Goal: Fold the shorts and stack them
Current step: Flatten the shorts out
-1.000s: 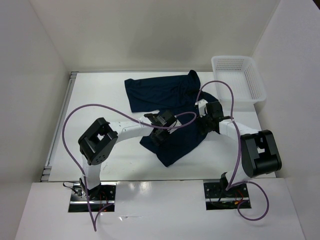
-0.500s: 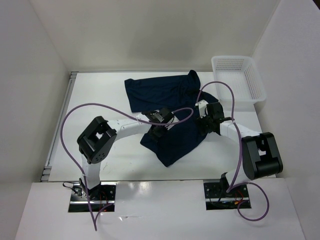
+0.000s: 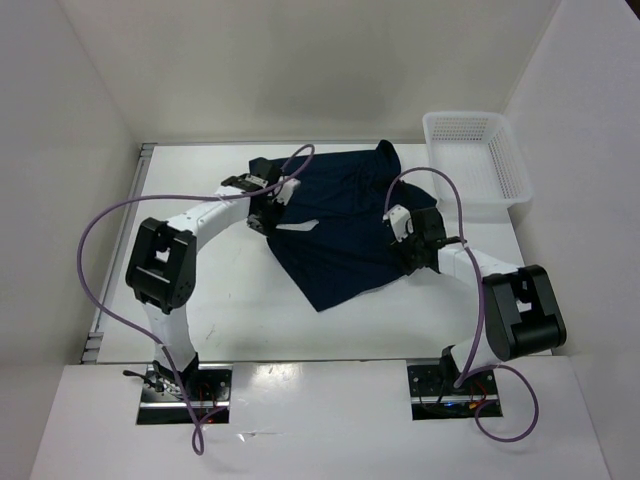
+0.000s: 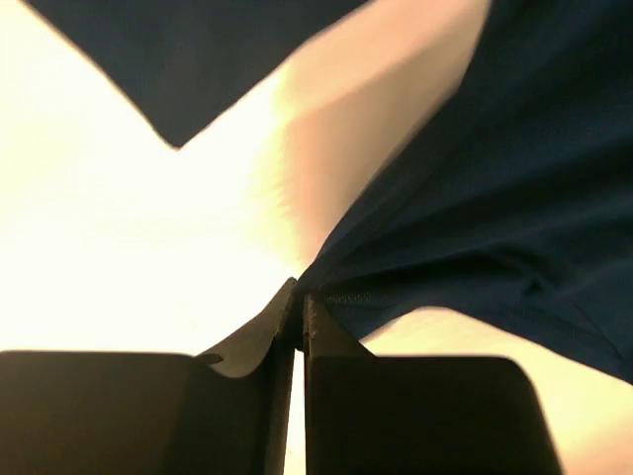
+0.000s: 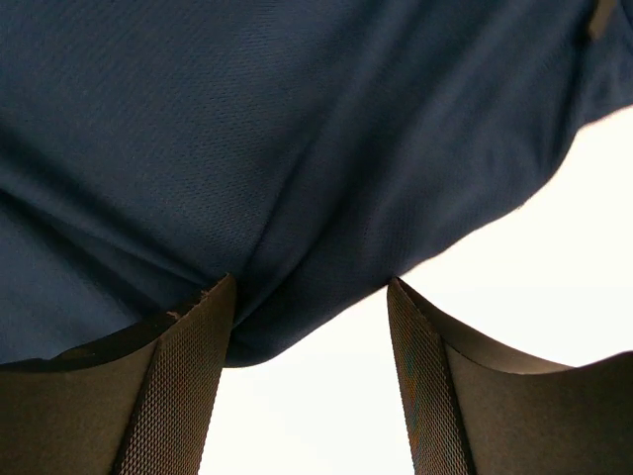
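Observation:
Dark navy shorts (image 3: 340, 225) lie spread across the middle and back of the white table. My left gripper (image 3: 262, 215) is at their left edge, shut on a pinch of the navy cloth (image 4: 415, 257), which stretches up and right from the closed tips (image 4: 300, 297). My right gripper (image 3: 408, 250) is at the shorts' right edge, open, with its fingers (image 5: 188, 356) straddling the hem of the cloth (image 5: 297, 178) above bare table.
A white mesh basket (image 3: 478, 160) stands at the back right corner. White walls enclose the table on the left, back and right. Purple cables loop over both arms.
My left gripper has swung from the middle of the shorts back and left, dragging the cloth so the shorts are more spread out. The right gripper has barely moved.

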Robot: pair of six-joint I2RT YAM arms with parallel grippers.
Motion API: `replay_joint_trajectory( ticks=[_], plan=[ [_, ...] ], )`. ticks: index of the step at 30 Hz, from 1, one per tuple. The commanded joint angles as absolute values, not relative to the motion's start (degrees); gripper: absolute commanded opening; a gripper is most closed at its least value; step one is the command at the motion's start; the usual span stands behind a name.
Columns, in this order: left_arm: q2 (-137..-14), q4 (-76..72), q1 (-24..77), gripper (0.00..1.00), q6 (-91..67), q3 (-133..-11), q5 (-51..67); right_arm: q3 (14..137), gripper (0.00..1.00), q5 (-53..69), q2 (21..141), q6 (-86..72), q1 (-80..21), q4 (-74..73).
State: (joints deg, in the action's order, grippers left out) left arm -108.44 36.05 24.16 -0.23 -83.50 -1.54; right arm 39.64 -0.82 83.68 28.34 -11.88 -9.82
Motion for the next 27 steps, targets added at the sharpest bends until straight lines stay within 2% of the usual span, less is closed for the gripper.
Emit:
replay_joint_trajectory(
  ticks=[1, 7, 10, 11, 15, 17, 22, 24, 27],
  plan=[
    [-109.07, 39.02, 20.94, 0.08, 0.0, -81.74, 3.94, 40.51, 0.68, 1.13, 84.28, 34.45, -14.5, -12.3],
    [-111.61, 36.13, 14.43, 0.11, 0.0, -81.74, 3.18, 46.74, 0.68, 6.15, 85.52, 33.84, -19.15, -17.67],
    [-112.24, 35.51, 12.66, 0.18, 0.0, -82.88, 2.55, 51.23, 0.68, 10.01, 86.13, 29.29, -19.16, -19.6],
    [-112.76, 34.72, 12.66, 0.23, 0.0, -83.58, 1.42, 52.72, 0.68, 12.54, 86.13, 24.48, -19.16, -20.21],
    [-110.83, 32.17, 12.13, 0.31, 0.0, -84.37, -3.24, 61.32, 0.68, 16.17, 86.13, 11.74, -19.16, -18.82],
    [-108.56, 33.47, 12.91, 0.33, 0.0, -86.3, -4.56, 62.92, 0.69, 12.5, 86.13, 7.4, -19.16, -16.97],
    [-100.04, 37.69, 20.28, 0.39, 0.0, -83.78, -5.88, 61.18, 0.69, -8.84, 88.06, 7.01, -19.16, -9.87],
    [-97.92, 38.49, 28.25, 0.39, 0.0, -79.91, -6.42, 59.25, 0.69, -18.31, 89.64, 9.22, -19.16, -6.96],
    [-96.86, 39.29, 37.07, 0.39, 0.0, -72.96, -4.49, 58.54, 0.72, -21.97, 92.19, 15.54, -18.11, -1.59]
  ],
)
